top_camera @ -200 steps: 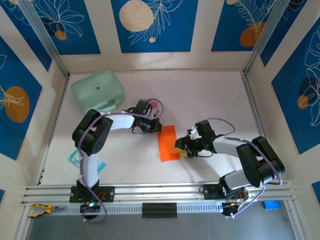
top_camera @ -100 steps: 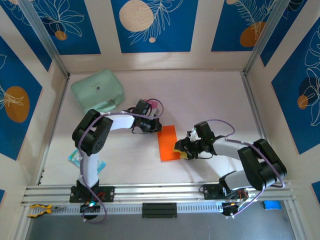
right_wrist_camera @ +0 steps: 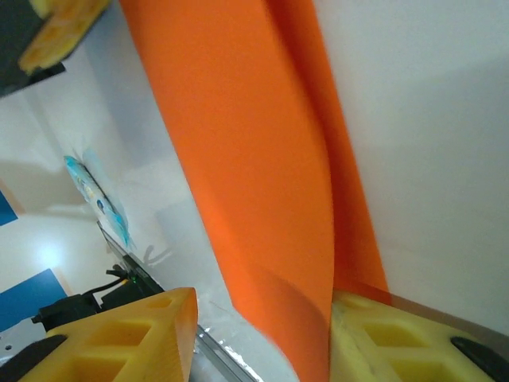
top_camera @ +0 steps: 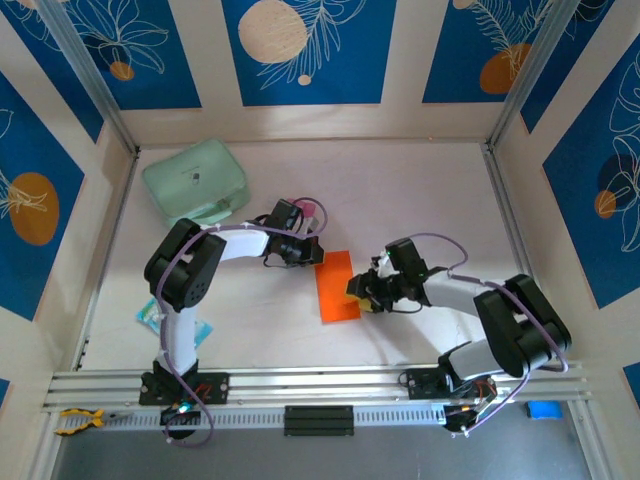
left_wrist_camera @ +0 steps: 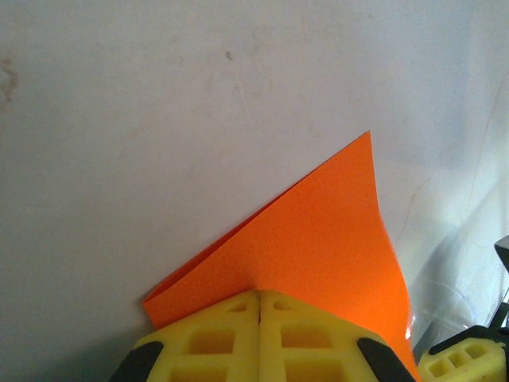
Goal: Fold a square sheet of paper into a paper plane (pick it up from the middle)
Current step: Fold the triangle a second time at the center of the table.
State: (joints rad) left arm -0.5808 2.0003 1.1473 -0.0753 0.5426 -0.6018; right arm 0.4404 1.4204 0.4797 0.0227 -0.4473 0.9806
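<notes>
The thin bright orange sheet of paper (top_camera: 336,287), folded over, lies in the middle of the white desk (top_camera: 420,200). The yellow left fingers (left_wrist_camera: 211,342) are squeezed tight together, pinching its far corner. The yellow right fingers (right_wrist_camera: 131,334) are partly open, with the paper's edge between them.

The left arm (top_camera: 185,268) rises from its base at the near edge of the tabletop (top_camera: 420,190), bends sharply at the elbow and reaches right toward the middle, with the forearm low. The left gripper (top_camera: 312,250) has its yellow fingers (left_wrist_camera: 215,338) pressed flat together, pinching a corner of the orange paper (top_camera: 336,285). The right arm (top_camera: 512,325) is folded at its elbow and stretches left, wrist low over the tabletop. The right gripper (top_camera: 358,292) has its jaws apart, with the paper's edge standing between them and touching one finger (right_wrist_camera: 390,338)
</notes>
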